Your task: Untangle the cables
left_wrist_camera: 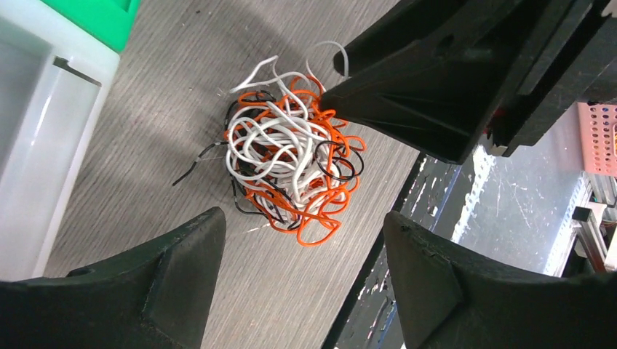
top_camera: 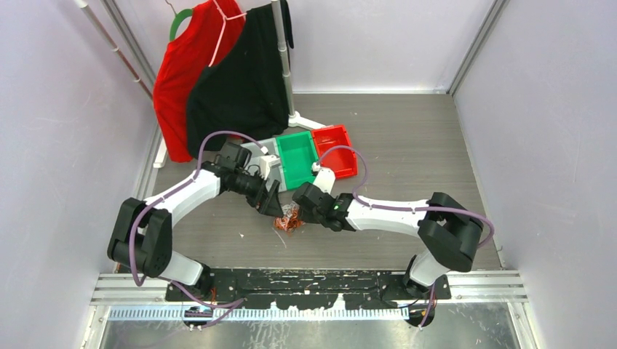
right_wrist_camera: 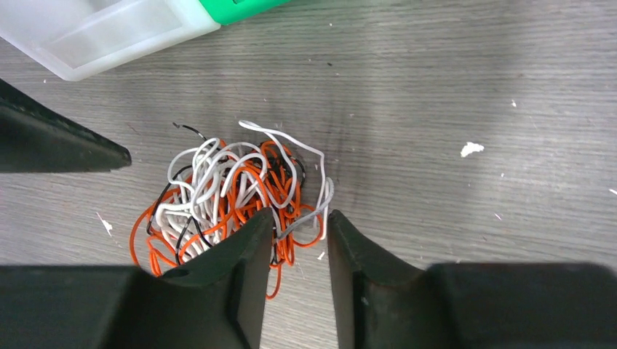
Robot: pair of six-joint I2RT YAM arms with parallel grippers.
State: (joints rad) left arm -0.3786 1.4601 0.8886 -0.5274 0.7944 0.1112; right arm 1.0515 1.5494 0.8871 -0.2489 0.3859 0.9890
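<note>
The cables (top_camera: 289,218) are a fist-sized snarl of orange, white and black wires (left_wrist_camera: 287,171) lying on the grey table between both arms. My left gripper (top_camera: 273,205) hovers just left of it, open wide, with nothing between its fingers (left_wrist_camera: 303,218). My right gripper (top_camera: 305,209) is at the snarl's right edge. Its jaws (right_wrist_camera: 300,214) are narrowed but still apart, with a few orange and white strands (right_wrist_camera: 225,193) lying in the gap. One of the right gripper's fingers (left_wrist_camera: 436,80) shows in the left wrist view, touching the snarl's top.
A clear bin (top_camera: 263,155), a green bin (top_camera: 297,158) and a red bin (top_camera: 336,149) stand just behind the arms. A rack with a red and a black shirt (top_camera: 218,73) is at the back left. The table's front edge (left_wrist_camera: 378,254) runs close to the snarl.
</note>
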